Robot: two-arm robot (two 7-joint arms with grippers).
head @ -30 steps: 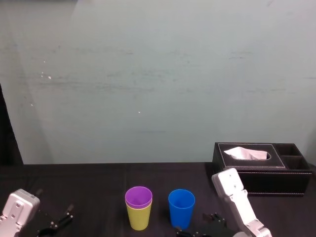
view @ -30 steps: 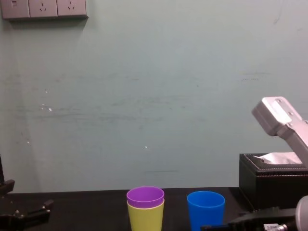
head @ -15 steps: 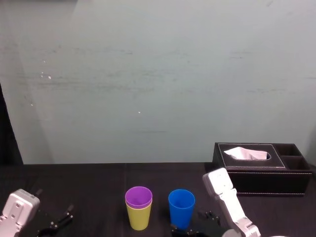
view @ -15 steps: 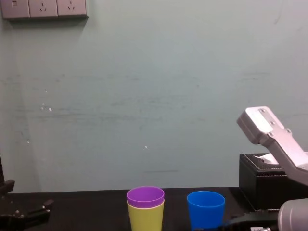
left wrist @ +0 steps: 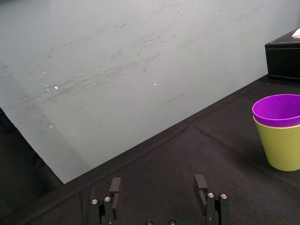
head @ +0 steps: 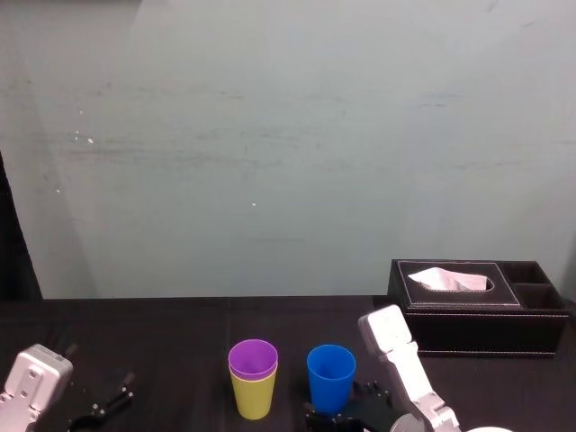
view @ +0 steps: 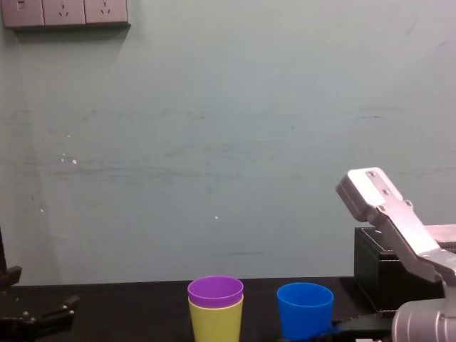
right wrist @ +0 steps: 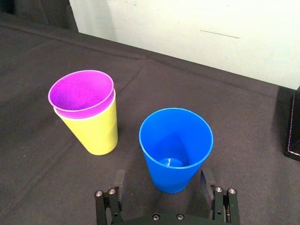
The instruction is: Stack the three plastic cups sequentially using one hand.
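The right gripper (right wrist: 161, 182) has its fingers (right wrist: 119, 180) spread wide, and the blue cup (right wrist: 176, 150) stands between their tips on the tabletop (right wrist: 47, 154). Beside the blue cup, the purple cup (right wrist: 82, 91) sits nested in the yellow-green cup (right wrist: 93, 133). The left gripper (left wrist: 158, 184) rests with its fingers apart, well away from the cups.

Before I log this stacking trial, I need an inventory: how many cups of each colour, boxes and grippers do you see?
Purple cup: 1
Yellow-green cup: 1
Blue cup: 1
Black tissue box: 1
Grippers: 2 (left gripper parked near left, right gripper at the blue cup, both with jaws open)
Total: 6
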